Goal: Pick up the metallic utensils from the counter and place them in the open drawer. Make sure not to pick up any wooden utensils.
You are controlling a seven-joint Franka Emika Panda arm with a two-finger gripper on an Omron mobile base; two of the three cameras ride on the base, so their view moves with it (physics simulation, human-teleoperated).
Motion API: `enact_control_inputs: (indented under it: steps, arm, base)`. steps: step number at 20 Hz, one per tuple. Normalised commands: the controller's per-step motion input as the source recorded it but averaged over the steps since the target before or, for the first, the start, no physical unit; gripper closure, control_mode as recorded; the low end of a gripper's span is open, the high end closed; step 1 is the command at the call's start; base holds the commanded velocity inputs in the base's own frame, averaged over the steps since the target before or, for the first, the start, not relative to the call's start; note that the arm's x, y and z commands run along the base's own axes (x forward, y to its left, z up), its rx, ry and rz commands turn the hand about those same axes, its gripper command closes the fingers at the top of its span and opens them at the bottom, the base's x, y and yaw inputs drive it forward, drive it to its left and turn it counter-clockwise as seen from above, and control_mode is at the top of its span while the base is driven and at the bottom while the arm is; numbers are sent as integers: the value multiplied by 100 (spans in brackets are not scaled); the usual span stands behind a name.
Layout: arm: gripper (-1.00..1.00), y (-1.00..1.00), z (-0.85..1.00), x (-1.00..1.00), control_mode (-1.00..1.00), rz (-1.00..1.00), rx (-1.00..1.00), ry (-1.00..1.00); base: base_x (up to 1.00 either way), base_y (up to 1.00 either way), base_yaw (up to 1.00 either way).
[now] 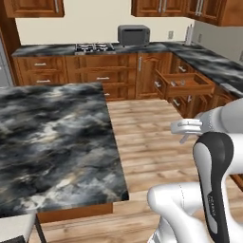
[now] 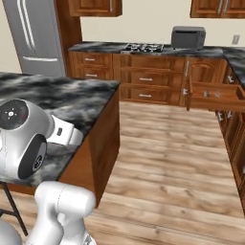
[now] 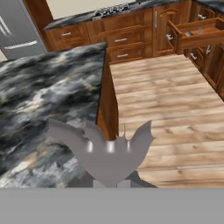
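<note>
The marbled black, grey and white counter on its brown wooden base lies bare of utensils as far as it shows, while across the plank floor the reddish-brown drawer stands pulled open, small silver pieces lying inside it.

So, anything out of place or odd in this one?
Only the drawer stands pulled out, while the neighbouring drawer fronts are shut. Nothing looks spilled or askew on the counter.
</note>
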Motion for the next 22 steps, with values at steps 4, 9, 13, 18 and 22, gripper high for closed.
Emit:
enact_control_inputs:
  steps: [4, 9, 13, 18, 22]
  arm:
    - [100, 0, 0, 0, 100, 0, 0, 0]
    - [100, 0, 0, 0, 100, 0, 0, 0]
    - [100, 0, 0, 0, 100, 0, 0, 0]
    - [100, 0, 0, 0, 100, 0, 0, 0]
    - [100, 0, 0, 0, 100, 0, 0, 0]
  base:
    - [-17, -100, -9]
    - [-6, -100, -23]
    - [-7, -100, -37]
    - [11, -100, -43]
    - [23, -100, -34]
